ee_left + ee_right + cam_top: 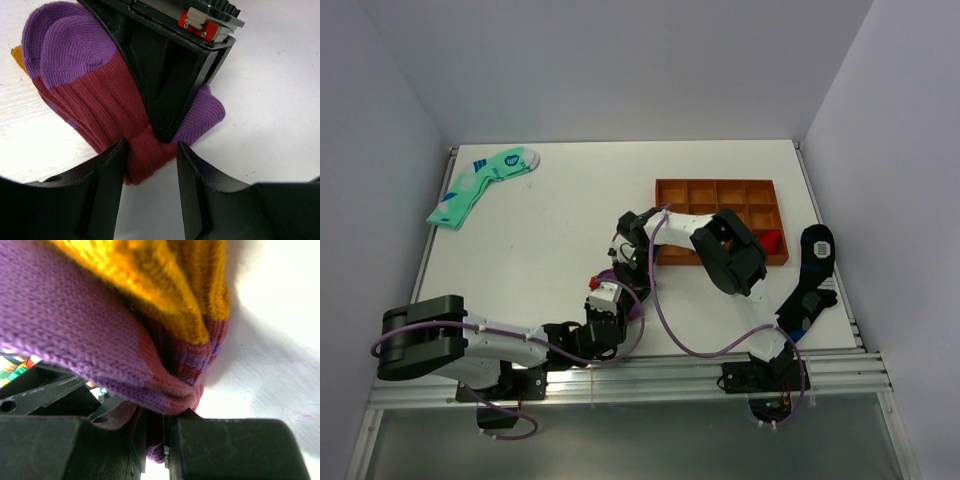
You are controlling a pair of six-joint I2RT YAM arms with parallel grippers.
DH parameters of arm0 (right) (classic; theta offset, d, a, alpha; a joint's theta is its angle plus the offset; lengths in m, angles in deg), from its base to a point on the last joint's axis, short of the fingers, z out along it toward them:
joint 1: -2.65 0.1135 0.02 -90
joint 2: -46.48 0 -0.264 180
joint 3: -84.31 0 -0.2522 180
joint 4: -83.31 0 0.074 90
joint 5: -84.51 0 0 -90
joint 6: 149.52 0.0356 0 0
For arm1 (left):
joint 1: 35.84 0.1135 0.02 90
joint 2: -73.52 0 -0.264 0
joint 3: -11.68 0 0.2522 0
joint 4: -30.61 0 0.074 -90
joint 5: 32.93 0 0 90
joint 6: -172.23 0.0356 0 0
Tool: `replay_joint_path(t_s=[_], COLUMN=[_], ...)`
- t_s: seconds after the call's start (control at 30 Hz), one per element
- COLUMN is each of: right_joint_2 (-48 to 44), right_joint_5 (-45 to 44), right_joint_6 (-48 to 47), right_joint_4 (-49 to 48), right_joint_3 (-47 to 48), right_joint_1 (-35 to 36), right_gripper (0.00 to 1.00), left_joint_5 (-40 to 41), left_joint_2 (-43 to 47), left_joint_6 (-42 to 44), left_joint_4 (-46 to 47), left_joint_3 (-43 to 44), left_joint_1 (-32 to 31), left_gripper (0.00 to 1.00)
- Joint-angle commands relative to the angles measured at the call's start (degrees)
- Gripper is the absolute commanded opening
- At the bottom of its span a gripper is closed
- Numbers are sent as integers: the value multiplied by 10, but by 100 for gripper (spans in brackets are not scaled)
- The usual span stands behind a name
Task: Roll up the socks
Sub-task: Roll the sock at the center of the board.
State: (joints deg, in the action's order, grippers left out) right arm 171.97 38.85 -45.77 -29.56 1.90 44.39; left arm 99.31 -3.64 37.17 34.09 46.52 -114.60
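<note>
The maroon-red socks (95,95) with purple toes lie bunched on the white table between the two grippers; in the top view only a purple edge (636,303) shows. My right gripper (156,425) is shut on a fold of the socks (100,330), with the mustard cuff (165,275) above it. It is still at the bundle's middle (623,262). My left gripper (150,150) is open. Its tips straddle the near maroon edge of the bundle, and the left finger (112,165) touches the fabric. It shows in the top view (605,300) too.
An orange-brown compartment tray (665,186) stands at the back right with a red piece (771,240) in one cell. Mint-green socks (485,182) lie at the far left. A black sock with blue patches (810,280) lies at the right edge.
</note>
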Motion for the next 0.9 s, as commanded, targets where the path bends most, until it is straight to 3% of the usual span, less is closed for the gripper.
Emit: replay_joint_path(t_s=[0.0, 0.5, 0.87], right_joint_2=[19, 6, -9], right_joint_5=[-60, -63, -65], right_joint_6=[2, 6, 22], right_joint_4=[-10, -21, -55], right_joint_3=[-26, -32, -38], right_joint_1=[-1, -13, -24], right_gripper=[8, 9, 12], left_joint_5=[-20, -38, -31], left_joint_2=[-22, -14, -16], left_joint_6=[-36, -92, -115], left_joint_4=[23, 47, 18], left_joint_3=[-16, -69, -67], left_joint_1=[4, 5, 5], left_gripper=[49, 44, 31])
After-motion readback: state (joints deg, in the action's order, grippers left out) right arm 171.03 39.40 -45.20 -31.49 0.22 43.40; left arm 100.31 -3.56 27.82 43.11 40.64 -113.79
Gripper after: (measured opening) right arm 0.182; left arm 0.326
